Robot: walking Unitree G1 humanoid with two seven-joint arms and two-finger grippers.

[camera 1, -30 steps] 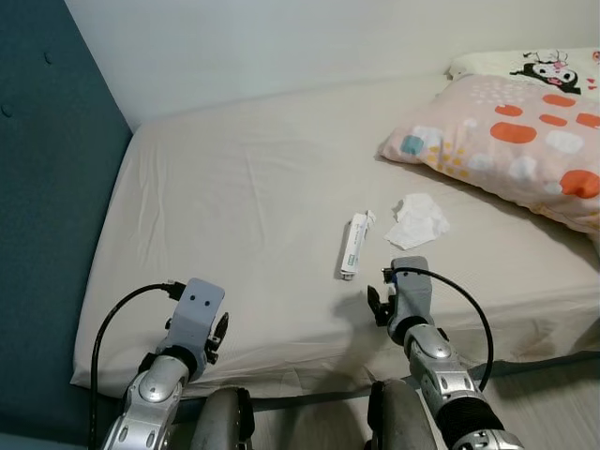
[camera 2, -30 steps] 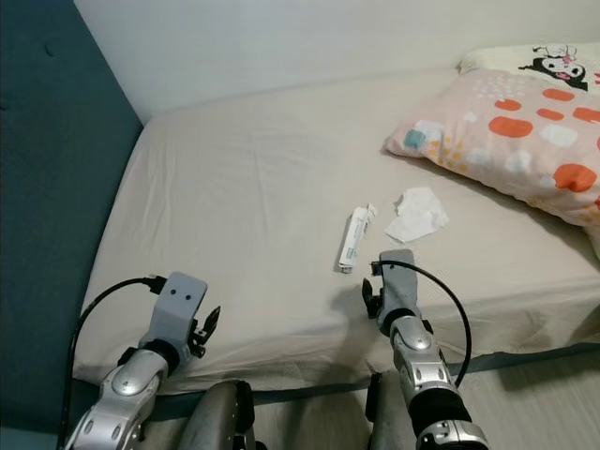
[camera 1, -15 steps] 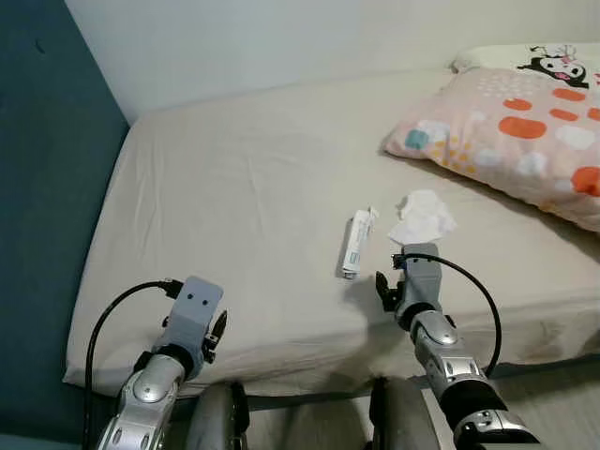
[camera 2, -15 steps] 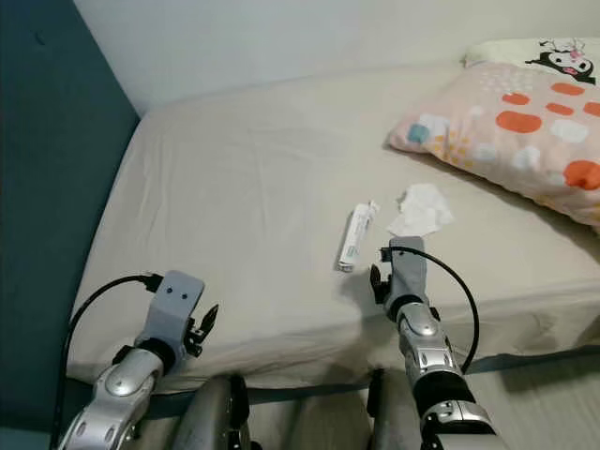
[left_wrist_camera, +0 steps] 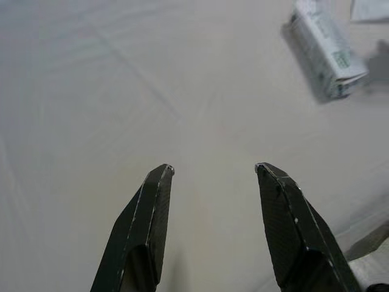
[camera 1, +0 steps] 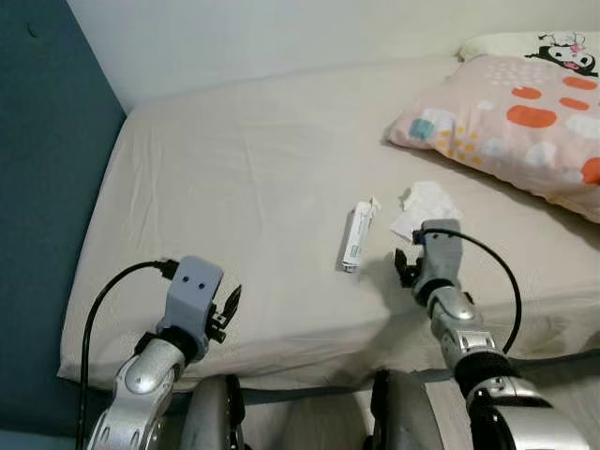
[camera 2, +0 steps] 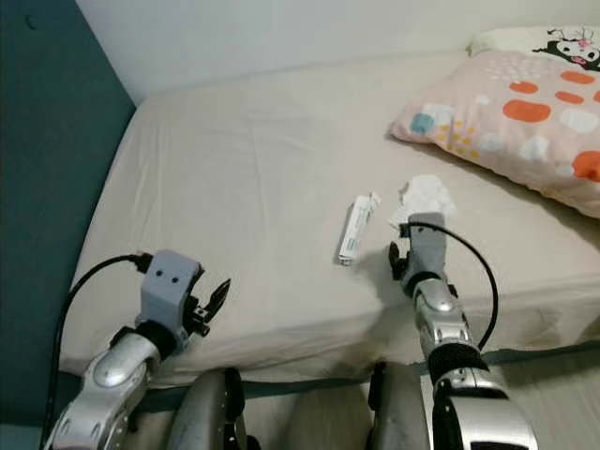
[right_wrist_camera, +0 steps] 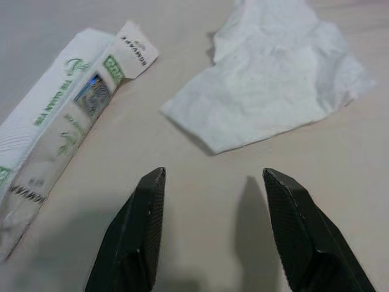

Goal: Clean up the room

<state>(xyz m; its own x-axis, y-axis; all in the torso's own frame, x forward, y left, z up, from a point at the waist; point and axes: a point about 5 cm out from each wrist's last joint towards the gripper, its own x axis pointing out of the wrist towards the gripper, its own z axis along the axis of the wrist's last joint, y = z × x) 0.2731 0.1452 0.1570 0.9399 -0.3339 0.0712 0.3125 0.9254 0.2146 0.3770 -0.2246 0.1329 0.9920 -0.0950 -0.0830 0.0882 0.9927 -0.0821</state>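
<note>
Beside tissue, right end effector agape, carton lettering legible

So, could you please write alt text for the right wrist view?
The right gripper hovers open just above a beige bed sheet, its two black fingers pointing at a crumpled white tissue. Beside the tissue lies an opened white carton with green print.

A bed with a beige sheet carries the things. Near its right front edge lies a long white box with green print, and just to the right of it a crumpled white tissue. At the far right rests a pink dotted pillow.
</note>
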